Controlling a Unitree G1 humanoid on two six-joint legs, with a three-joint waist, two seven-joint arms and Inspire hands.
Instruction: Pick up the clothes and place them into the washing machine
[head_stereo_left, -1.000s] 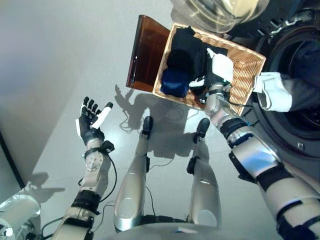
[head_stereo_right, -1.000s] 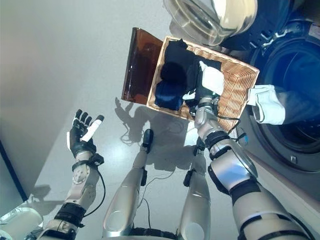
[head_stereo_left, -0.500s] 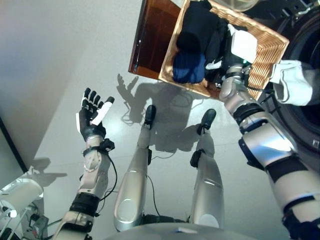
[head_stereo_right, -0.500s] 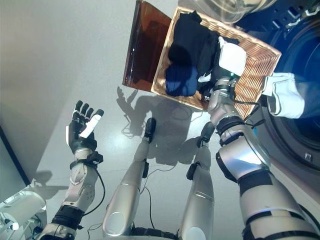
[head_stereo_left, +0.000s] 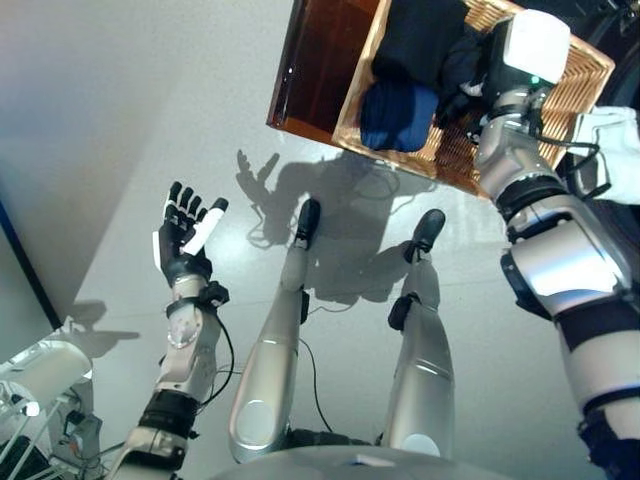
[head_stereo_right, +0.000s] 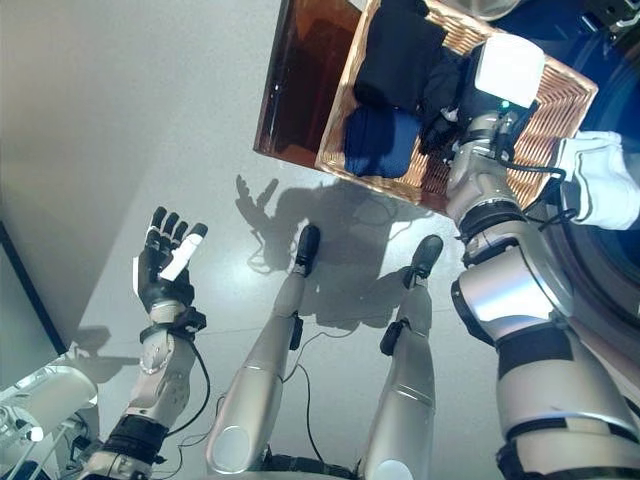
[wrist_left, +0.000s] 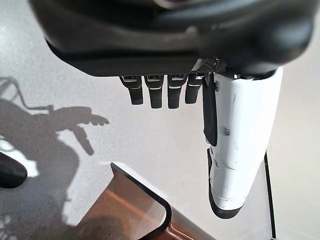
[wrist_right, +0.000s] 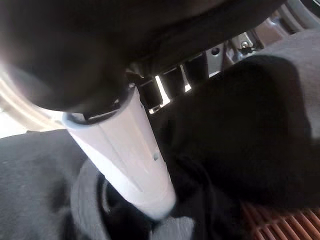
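**Right hand down in the basket among the dark clothes**

Here the right hand (head_stereo_right: 462, 92) was seen lowered into the wicker basket (head_stereo_right: 556, 100), which stood on a low brown translucent stand beside the washing machine's open drum (head_stereo_right: 610, 150). In the right wrist view the white-covered thumb (wrist_right: 127, 155) was pressed down into black clothing (wrist_right: 250, 145), with the fingers partly shown above the fabric and their tips lost behind it. Whether the cloth was actually gripped could not be told from these views.

The clothes were found in the basket: a black garment (head_stereo_left: 425, 40) toward the far end and a dark blue garment (head_stereo_left: 395, 115) rolled at the near end, touching it. The right hand was placed just beside both, toward the side of the basket nearer the machine. A white cloth (head_stereo_left: 610, 150) was seen hanging over the rim of the drum opening, apart from the basket's contents.

The brown translucent stand (head_stereo_left: 320, 70) was seen sticking out from under the basket on the side away from the machine; its rounded corner (wrist_left: 150, 205) was also caught in the left wrist view.

The left hand (head_stereo_left: 185, 235) was held up well away from the basket, over bare floor, palm upward, with its fingers (wrist_left: 150, 92) straight and spread and its thumb extended; nothing was held in it.
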